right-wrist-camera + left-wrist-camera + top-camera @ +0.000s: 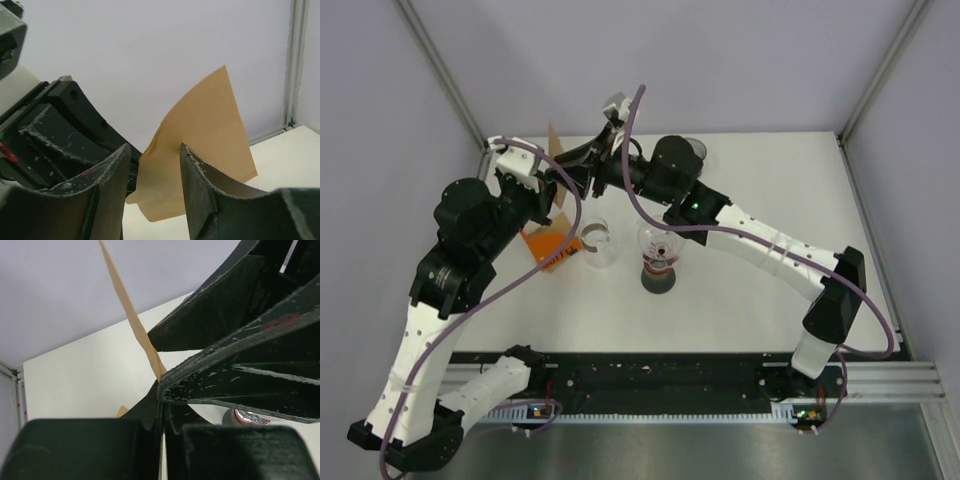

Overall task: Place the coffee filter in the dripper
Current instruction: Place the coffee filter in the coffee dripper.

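Two pincers of mine meet at upper centre in the overhead view. My left pincer is clamped shut on the coffee filter, which stands upright in the air over the bench. My right pincer reaches in from the right. The dripper stands at frame centre, well apart from the paper.

From my left wrist, the closed fingers pinch the coffee filter at its lower corner, and the paper rises toward the upper left.

From my right wrist, the right pincer stands partly open with the coffee filter showing in the gap. I cannot tell whether they touch.
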You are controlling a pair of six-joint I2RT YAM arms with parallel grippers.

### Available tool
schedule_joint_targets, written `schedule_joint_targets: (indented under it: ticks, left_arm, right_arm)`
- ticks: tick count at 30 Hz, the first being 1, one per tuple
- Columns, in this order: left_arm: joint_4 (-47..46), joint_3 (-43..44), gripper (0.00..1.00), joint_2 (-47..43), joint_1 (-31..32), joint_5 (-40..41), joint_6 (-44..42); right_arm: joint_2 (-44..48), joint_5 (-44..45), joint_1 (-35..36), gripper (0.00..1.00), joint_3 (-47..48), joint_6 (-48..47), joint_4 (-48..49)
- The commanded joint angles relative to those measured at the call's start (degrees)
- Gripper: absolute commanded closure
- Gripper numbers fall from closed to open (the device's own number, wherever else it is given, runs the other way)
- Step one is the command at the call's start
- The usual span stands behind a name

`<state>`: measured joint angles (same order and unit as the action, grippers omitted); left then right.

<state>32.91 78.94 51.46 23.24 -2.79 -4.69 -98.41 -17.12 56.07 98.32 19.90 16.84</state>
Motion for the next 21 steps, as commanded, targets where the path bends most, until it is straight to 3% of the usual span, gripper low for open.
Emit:
schedule_joint_targets:
  ticks: [1, 7, 11, 21]
  left_arm:
    - [-5.7, -0.1, 1.0, -1.4, 0.1, -1.7, -0.3]
    - [-6.9, 0.2, 1.0, -1.4, 0.1, -1.3, -1.5]
    - [-6.8, 0.1, 1.0, -1.5, 0.1, -0.6, -1.9]
    - [-5.2, 0.4, 1.0, -1.0, 0.1, 9.6, -2.9]
  right_arm:
    - [-1.3, 0.2, 0.6, 0.57, 3.5, 1.4, -1.5]
    - [-2.1, 2.3, 0.6, 0.73, 4.4, 0.8, -4.6]
    - [-2.0, 4.4, 0.5, 0.97, 4.2, -0.2, -5.9]
    - [3.4, 14.2, 0.4, 1.0, -1.5, -5.6, -5.0]
